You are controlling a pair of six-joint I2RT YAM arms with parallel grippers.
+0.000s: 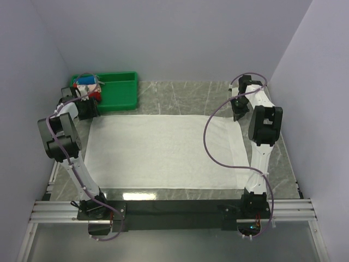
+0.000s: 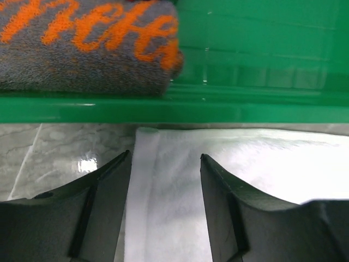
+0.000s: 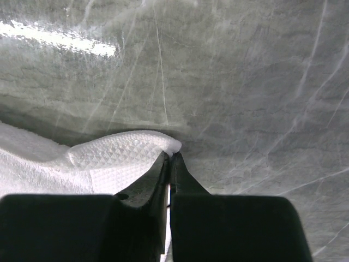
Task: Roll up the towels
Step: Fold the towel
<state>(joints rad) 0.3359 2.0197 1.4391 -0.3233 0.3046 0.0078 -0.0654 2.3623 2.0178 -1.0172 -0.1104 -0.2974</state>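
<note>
The right gripper (image 3: pixel 170 155) has its two fingers pressed together on the corner of the white towel (image 3: pixel 120 153), and the cloth there is bunched up into a small hump off the marbled table (image 3: pixel 245 82). In the overhead view this gripper (image 1: pixel 240 112) sits at the right of the frame, at the towel's far right corner. The left gripper (image 2: pixel 165 158) stands about half open with nothing between its fingers. They hang over the far left corner of the towel (image 2: pixel 245 180), just short of the wall of the green bin (image 2: pixel 245 103). A grey rolled cloth with orange lettering (image 2: pixel 82 54) lies in that bin, at the upper left of the wrist view. From above, the towel (image 1: pixel 163 150) is spread flat across the middle of the table (image 1: pixel 180 93), and the bin (image 1: pixel 122 101) sits at the upper left.
</note>
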